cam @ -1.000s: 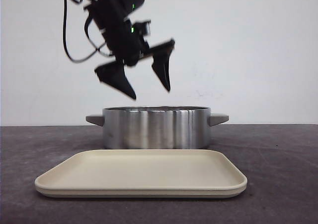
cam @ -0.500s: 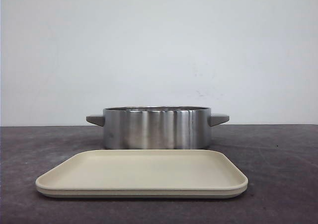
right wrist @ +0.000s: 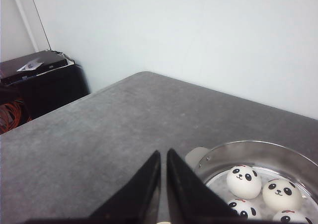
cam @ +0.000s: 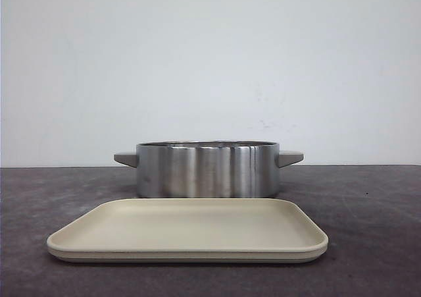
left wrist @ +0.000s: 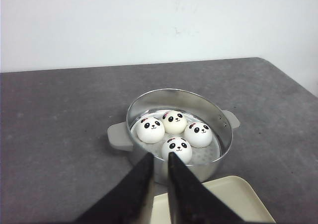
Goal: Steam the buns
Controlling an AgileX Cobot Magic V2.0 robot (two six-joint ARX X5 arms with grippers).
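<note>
Several white panda-faced buns [left wrist: 177, 149] lie together inside a steel pot [left wrist: 164, 101] with grey side handles. They also show in the right wrist view [right wrist: 244, 181]. In the front view the pot [cam: 207, 170] hides them and neither gripper shows. My left gripper [left wrist: 160, 157] is shut and empty, held high above the near side of the pot and the tray [left wrist: 233, 199]. My right gripper [right wrist: 163, 153] is shut and empty, above the bare table beside a pot handle [right wrist: 196, 157].
A flat cream tray [cam: 187, 231] lies just in front of the pot with nothing on it. The grey table [cam: 368, 205] runs back to a white wall. A black cabinet [right wrist: 39, 80] with cables stands beyond one table edge.
Several seconds ago an arm with an open gripper hung above the pot in the front view. It has since left that view. The pot and tray have not moved.
</note>
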